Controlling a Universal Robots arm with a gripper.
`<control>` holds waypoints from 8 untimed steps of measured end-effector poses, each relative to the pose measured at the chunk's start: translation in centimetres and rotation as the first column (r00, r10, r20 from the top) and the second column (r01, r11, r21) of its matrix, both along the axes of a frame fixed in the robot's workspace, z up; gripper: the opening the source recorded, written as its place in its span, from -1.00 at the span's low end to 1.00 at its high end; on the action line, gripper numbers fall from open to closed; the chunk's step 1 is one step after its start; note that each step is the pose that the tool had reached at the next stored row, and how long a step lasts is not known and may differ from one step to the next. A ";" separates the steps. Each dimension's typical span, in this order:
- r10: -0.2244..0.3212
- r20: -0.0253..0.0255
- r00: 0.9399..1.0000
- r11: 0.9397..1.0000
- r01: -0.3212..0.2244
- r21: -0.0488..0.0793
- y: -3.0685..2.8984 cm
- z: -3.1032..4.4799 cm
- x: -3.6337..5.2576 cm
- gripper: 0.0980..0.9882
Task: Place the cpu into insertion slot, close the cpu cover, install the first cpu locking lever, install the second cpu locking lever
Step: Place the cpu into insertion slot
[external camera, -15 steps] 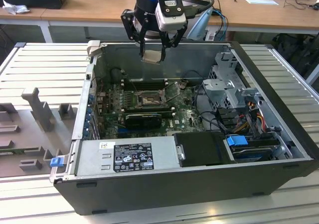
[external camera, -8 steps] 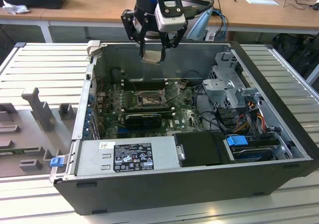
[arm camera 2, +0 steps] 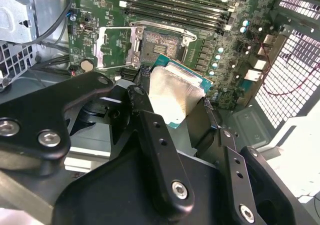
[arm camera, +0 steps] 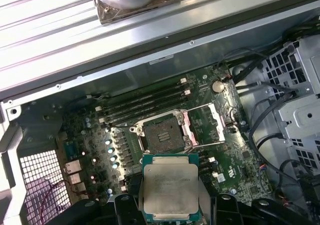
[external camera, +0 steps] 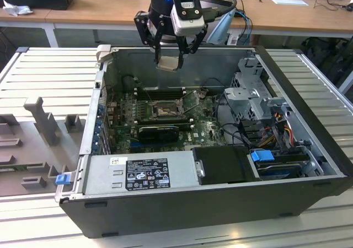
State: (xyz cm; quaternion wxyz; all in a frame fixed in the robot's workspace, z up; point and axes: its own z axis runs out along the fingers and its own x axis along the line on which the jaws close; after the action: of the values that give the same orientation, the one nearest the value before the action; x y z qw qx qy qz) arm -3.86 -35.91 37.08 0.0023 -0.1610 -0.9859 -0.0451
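The gripper (external camera: 169,59) is closed on the cpu (external camera: 167,64). It pinches the flat chip by two of its edges, one black finger (arm camera 2: 144,104) on each side. In both wrist views the pale shiny face of the cpu (arm camera: 169,185) shows between the fingers, with a thin green edge around it. The cpu is tilted a little and hangs up in the air, over the back part of the open case (external camera: 165,209). It is well apart from the slot (external camera: 164,111) down below. The slot (arm camera: 162,134) sits on the green board (external camera: 205,125) and lies open, so its dark middle shows. The cover (arm camera: 206,125) is swung up and away to one side of the slot, and it is not closed. In the second wrist view the cover (arm camera 2: 116,47) lies just beside the slot (arm camera 2: 160,47). Long black memory slots (arm camera: 145,102) run next to the slot on another side. Near the front of the case is a grey box (external camera: 138,173) with a label. The case lies on a grey table (external camera: 33,77) made of metal strips.
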 end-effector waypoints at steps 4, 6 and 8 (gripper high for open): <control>-0.005 0.000 1.000 1.000 0.005 0.000 0.00 -0.04 0.00 -0.02; -0.009 0.000 1.000 1.000 0.009 0.000 0.00 -0.07 0.00 -0.02; -0.011 0.000 1.000 1.000 0.011 0.000 0.00 -0.09 0.00 -0.02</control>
State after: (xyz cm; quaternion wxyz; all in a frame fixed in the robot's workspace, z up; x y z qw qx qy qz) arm -3.86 -35.91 37.00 0.0020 -0.1663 -0.9850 -0.0451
